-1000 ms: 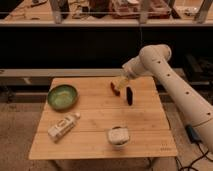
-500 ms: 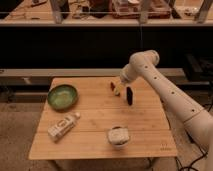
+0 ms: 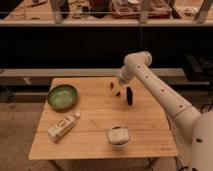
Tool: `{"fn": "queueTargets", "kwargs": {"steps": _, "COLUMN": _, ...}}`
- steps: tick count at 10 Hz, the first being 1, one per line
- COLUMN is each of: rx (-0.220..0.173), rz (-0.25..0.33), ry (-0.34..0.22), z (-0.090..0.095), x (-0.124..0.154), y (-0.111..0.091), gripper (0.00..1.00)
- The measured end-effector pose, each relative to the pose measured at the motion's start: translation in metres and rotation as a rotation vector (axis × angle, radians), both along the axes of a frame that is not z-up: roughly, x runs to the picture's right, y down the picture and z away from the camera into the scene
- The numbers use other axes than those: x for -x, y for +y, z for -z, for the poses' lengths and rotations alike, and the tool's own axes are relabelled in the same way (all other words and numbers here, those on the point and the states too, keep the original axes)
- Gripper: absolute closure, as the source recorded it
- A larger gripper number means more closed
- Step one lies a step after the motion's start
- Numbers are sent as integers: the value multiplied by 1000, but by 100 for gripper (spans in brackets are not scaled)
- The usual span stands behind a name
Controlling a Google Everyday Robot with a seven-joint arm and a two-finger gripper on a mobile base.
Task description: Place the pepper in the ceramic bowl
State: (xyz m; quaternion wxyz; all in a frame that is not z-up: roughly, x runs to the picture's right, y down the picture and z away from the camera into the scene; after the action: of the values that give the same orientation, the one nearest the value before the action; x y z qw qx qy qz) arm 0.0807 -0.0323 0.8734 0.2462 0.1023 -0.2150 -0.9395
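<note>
The wide green ceramic bowl [image 3: 62, 96] sits at the left of the light wooden surface [image 3: 95, 115] with nothing in it, so the placing is not yet done. The white arm reaches in from the right, and its tool [image 3: 115, 89] hangs low over the upper middle of the surface with its two pale fingers standing apart. The small red chili pepper can be made out by the tool's tips, and nothing shows it as held. A near-black elongated vegetable [image 3: 129, 95] lies just right of the tool. By this reading the task is at the reach stage: gripping, carrying left and releasing over the bowl all remain.
</note>
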Motion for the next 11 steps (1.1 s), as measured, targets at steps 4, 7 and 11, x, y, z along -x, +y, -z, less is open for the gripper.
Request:
{"fn": "queueTargets", "kwargs": {"steps": 4, "rx": 13, "rz": 86, "ry": 59, "z": -35, "x": 7, "y": 5, "gripper": 20}}
{"fn": "queueTargets", "kwargs": {"steps": 7, "rx": 43, "rz": 62, "ry": 86, "z": -57, "x": 1, "y": 15, "gripper": 20}}
{"fn": "queueTargets", "kwargs": {"steps": 11, "rx": 49, "rz": 54, "ry": 88, "z": -60, "x": 0, "y": 17, "gripper": 20}}
